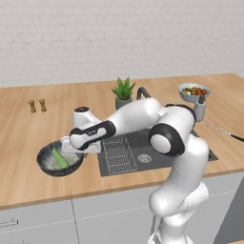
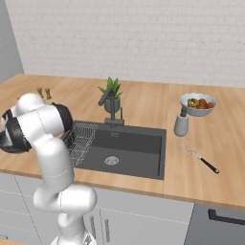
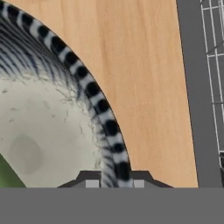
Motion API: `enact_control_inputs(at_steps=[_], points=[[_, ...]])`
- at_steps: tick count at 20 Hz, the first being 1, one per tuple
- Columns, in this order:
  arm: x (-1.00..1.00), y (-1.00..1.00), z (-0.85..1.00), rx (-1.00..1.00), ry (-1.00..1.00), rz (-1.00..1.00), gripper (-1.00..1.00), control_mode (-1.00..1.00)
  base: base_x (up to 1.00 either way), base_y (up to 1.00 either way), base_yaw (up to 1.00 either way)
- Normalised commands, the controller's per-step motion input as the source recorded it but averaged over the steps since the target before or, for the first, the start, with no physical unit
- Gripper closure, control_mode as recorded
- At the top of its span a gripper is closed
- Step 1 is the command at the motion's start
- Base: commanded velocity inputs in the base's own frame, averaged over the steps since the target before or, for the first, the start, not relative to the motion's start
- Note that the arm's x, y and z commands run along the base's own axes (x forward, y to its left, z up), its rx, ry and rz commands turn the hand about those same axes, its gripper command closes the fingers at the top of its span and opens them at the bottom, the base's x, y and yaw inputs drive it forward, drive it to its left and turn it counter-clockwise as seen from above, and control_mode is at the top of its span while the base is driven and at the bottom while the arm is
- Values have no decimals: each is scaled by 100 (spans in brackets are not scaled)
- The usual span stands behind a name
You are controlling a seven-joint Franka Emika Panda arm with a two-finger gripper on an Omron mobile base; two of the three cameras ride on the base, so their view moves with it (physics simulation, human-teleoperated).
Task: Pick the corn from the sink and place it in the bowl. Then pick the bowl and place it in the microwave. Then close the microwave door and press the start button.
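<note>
Now end effector (image 3: pixel 114 183) astride bowl (image 1: pixel 47 164) rim (corn (image 1: pixel 59 157) inside)

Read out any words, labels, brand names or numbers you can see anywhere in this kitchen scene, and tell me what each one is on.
None: no text can be read in any of the three views.
The bowl, the sink, the pale bowl of food and the grey bottle show no lettering.
The arm's white shells show no brand mark.
</note>
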Motion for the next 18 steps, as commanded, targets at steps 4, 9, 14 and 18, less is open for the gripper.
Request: enact_control_inputs(at_steps=[4,9,14,18], points=[[-41,-5,82,0,-1,-14,100,-100,0,0,0],[-39,-33,74,1,-1,-18,100,-100,0,0,0],[-50,-50,79,1,0,-25,100,-100,0,0,0],[-67,-46,87,0,0,-26,100,-100,0,0,0]])
